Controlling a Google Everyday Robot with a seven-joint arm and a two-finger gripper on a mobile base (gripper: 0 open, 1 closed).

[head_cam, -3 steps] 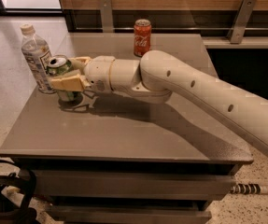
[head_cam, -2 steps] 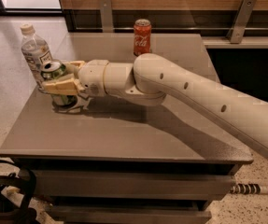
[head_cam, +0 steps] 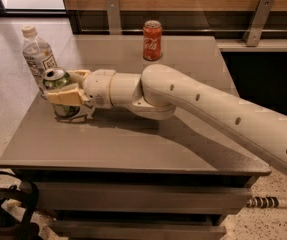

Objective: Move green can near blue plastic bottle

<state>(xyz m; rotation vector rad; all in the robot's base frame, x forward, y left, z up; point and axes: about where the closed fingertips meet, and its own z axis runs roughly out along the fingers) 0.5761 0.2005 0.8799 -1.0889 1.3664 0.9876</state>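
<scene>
The green can point(head_cam: 57, 78), with a silver top, stands at the left side of the grey table point(head_cam: 133, 144). It is right next to the blue plastic bottle point(head_cam: 37, 58), a clear bottle with a white cap and a label. My gripper point(head_cam: 65, 101) reaches in from the right on a long white arm. Its pale fingers are opening around the can's body. The can's middle is hidden behind the fingers. I cannot tell whether the can touches the bottle.
A red cola can point(head_cam: 152, 40) stands upright at the table's back edge, middle. A wall with metal brackets point(head_cam: 256, 21) runs behind the table. The table's left edge is close beside the bottle. Drawers sit below the tabletop.
My arm has moved left with the green can in the gripper, bringing the can closer to the bottle. The bottle and the red can have not moved.
</scene>
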